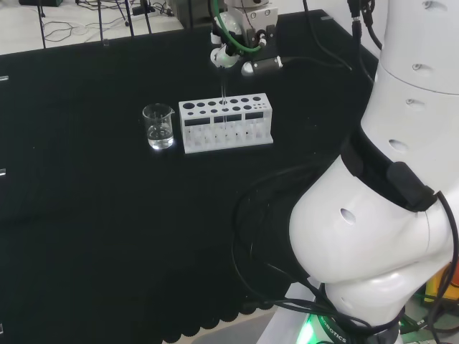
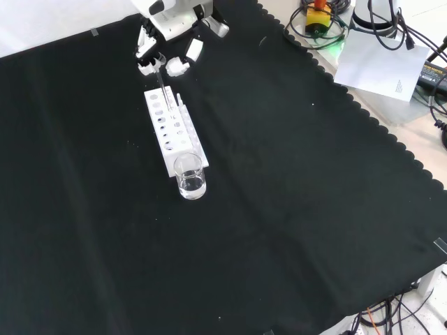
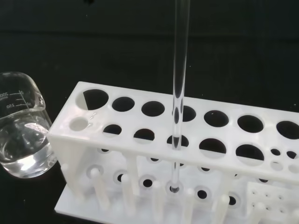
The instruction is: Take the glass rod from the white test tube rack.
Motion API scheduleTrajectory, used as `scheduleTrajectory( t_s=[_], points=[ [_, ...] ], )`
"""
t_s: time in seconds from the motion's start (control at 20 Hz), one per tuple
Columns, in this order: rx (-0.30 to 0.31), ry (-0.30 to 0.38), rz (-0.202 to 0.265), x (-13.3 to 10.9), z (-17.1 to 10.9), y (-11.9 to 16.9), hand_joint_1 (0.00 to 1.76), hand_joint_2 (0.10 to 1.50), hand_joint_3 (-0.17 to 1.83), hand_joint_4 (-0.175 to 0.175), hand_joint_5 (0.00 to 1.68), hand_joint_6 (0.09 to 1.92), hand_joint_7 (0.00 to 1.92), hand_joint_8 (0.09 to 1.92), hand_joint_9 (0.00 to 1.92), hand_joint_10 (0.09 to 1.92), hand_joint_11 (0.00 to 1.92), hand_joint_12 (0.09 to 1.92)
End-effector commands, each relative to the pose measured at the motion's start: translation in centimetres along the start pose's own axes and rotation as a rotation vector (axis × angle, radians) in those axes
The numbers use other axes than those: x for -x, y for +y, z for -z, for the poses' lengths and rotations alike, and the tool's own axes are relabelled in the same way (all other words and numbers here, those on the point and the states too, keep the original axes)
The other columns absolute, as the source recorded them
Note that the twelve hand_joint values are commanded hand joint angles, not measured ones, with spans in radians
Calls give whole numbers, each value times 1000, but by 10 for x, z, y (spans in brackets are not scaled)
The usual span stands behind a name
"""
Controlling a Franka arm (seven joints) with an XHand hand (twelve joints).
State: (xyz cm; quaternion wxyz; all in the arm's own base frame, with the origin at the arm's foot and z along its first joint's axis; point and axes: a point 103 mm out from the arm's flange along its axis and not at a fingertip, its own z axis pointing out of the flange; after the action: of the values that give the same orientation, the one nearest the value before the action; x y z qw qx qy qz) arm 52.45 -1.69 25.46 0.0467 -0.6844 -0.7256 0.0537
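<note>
The hand (image 1: 228, 51) hangs just above the white rack (image 1: 226, 125) near the bench's far edge in the head view, fingers pinching the top of the glass rod (image 3: 179, 79). The rod stands in a middle hole. Lifting straight up should keep it from scraping. A beaker (image 1: 158, 127) sits beside the rack.
</note>
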Motion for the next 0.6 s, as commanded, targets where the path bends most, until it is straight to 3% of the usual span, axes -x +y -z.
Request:
scheduleTrajectory(
  t_s=[0.05,0.4,0.6],
  points=[
    [-23,-3,-2,-1,-5,-1,937,885,734,-175,365,1265,822,1142,1136,1043,974,1179],
    [-8,-41,12,-8,-7,1,1013,837,765,-175,518,1254,911,1132,1238,1082,1114,1133],
    [-13,-49,18,-15,-10,3,1072,1115,268,-175,716,1382,975,1125,1277,1062,1164,1110]
  ],
)
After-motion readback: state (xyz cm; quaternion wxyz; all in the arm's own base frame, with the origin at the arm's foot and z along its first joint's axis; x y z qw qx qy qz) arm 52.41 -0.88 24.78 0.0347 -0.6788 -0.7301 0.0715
